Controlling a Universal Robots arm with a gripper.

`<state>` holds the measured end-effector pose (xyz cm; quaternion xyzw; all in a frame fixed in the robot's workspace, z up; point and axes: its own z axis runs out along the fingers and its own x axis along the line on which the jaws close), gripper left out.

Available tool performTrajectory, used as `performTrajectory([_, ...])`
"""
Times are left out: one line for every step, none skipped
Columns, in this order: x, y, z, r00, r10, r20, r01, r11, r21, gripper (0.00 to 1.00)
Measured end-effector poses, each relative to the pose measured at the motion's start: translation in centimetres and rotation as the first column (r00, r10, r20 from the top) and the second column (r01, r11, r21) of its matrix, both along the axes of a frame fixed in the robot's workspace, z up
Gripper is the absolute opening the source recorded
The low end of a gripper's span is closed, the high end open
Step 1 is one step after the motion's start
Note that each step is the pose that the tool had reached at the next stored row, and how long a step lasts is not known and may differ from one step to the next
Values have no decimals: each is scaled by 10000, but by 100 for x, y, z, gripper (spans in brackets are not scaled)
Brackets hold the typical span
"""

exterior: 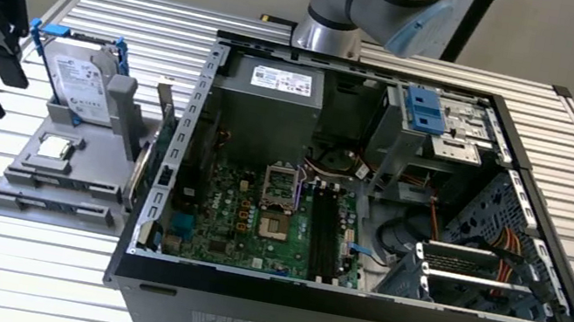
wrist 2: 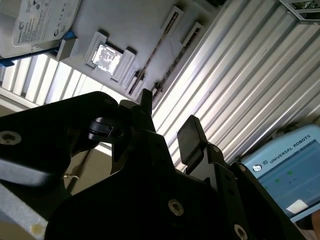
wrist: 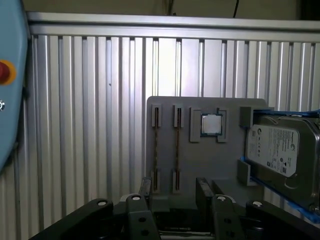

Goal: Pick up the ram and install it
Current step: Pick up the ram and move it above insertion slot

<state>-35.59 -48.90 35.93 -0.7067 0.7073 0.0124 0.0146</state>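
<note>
Claw [wrist: 174, 192] spread, empty. Ram [wrist: 177, 150] on edge in holder [wrist: 215, 165] just ahead of claw. Looks light, stiff, fragile; I'd pinch its upper edge.

I see the ram as two slim, long sticks, a first ram stick [wrist: 156, 150] and a second ram stick [wrist: 177, 150]. Each stands on its long edge in the gray holder [wrist: 210, 165], with both ends caught in the holder's narrow slots. They run parallel, just beside each other but not touching. I get them edge-on in both wrist views — thin, dark, brownish lines — so I cannot make out their flat faces or chips.
</note>
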Motion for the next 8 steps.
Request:
performTrajectory([0,0,-3,10000,0,0,0,10000,0,100])
performTrajectory([0,0,-5,10000,0,0,0,10000,0,100])
performTrajectory([0,0,-8,10000,0,0,0,10000,0,100])
performTrajectory([0,0,-11,10000,0,1,0,10000,0,100])
performTrajectory([0,0,-14,10000,0,0,0,10000,0,100])
performTrajectory([0,0,-17,10000,0,0,0,10000,-1,100])
performTrajectory([0,0,-21,10000,0,0,0,10000,-1,100])
performTrajectory([0,0,-24,10000,0,0,0,10000,-1,100])
